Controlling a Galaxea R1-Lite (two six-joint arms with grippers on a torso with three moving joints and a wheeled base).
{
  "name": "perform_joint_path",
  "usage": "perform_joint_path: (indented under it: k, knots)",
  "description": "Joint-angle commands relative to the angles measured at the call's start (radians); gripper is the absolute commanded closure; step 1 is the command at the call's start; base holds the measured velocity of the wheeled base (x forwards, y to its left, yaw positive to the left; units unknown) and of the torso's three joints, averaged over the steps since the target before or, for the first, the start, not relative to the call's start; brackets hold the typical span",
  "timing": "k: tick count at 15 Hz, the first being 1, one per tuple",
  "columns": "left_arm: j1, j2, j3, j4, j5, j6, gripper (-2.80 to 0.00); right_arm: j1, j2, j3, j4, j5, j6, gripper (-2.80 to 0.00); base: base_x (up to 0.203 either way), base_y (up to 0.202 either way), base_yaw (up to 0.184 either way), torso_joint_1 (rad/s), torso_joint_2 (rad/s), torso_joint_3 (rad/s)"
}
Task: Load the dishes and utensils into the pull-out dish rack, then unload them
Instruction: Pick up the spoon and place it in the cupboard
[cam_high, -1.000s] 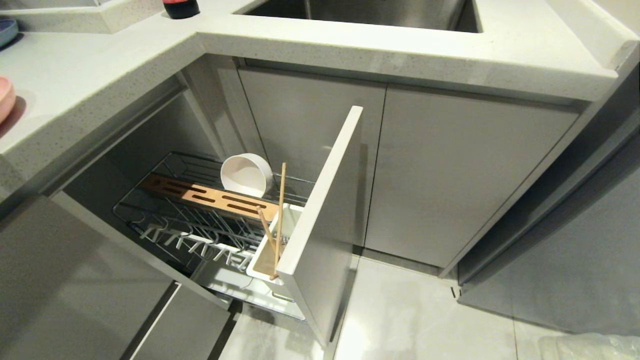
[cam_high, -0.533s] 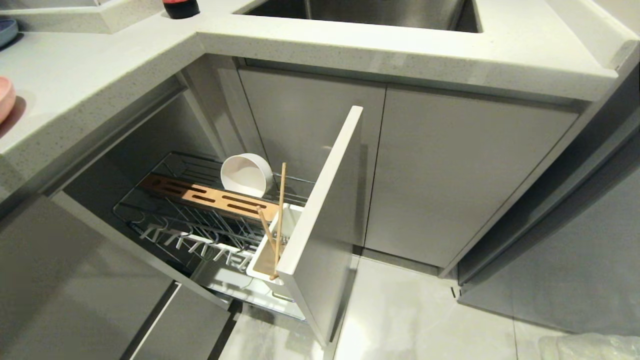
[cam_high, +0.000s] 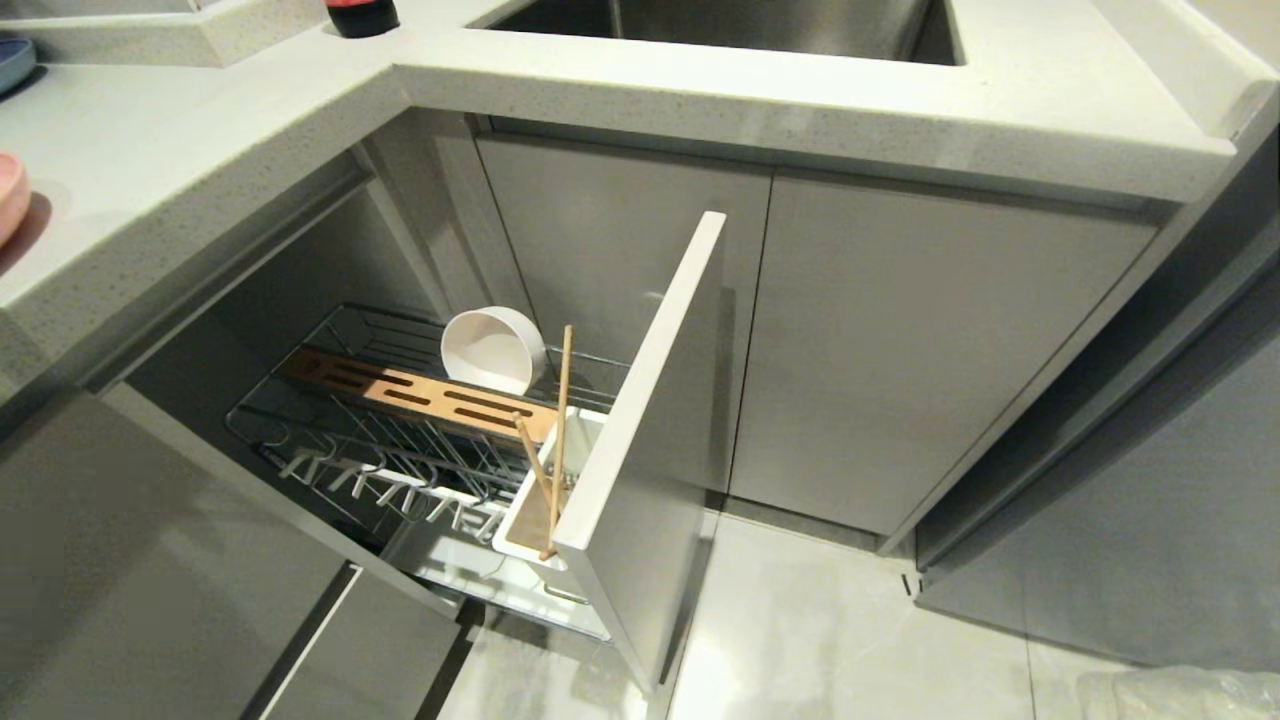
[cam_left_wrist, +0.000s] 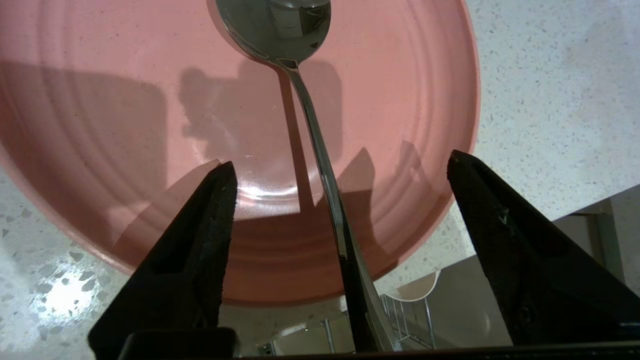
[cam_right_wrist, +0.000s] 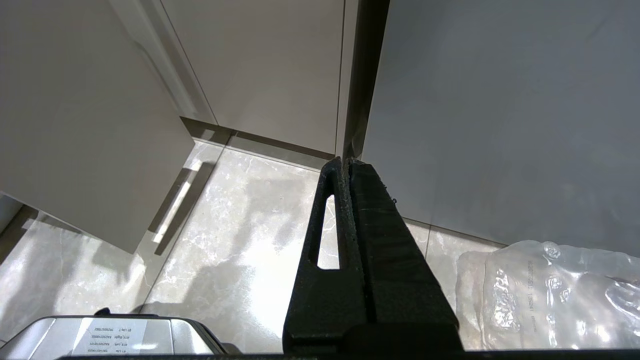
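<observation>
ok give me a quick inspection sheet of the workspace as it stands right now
surface: speckled pale countertop, sink set in it
job's things: pink plate on the countertop, spoon lying on it; white bowl and chopsticks in the pulled-out dish rack, chopsticks standing in the white utensil cup
clutter: dark red-topped object and blue dish edge on the countertop, crumpled clear plastic on the floor
grippers: left gripper open over the spoon handle, not gripping; right gripper shut, parked above the floor
cables: nothing seen
surroundings: grey cabinet doors, glossy tiled floor
</observation>
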Motion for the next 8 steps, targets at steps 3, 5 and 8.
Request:
perform_joint_path:
  k: [3, 5, 8]
  knots:
    - [-0.006, 0.024, 0.001, 0.005, 0.002, -0.004, -2.8, 0.0, -0.001, 0.0, 0.0, 0.0, -0.001, 0.0, 0.0, 0.0, 0.0, 0.0, 0.0, 0.0]
    - [-0.007, 0.035, 0.0, 0.003, 0.003, -0.004, -2.8, 0.0, -0.001, 0.0, 0.0, 0.0, -0.001, 0.0, 0.0, 0.0, 0.0, 0.0, 0.0, 0.0]
    - [-0.015, 0.046, 0.0, 0.003, 0.004, -0.004, -2.8, 0.0, 0.001, 0.0, 0.0, 0.0, -0.001, 0.0, 0.0, 0.0, 0.0, 0.0, 0.0, 0.0]
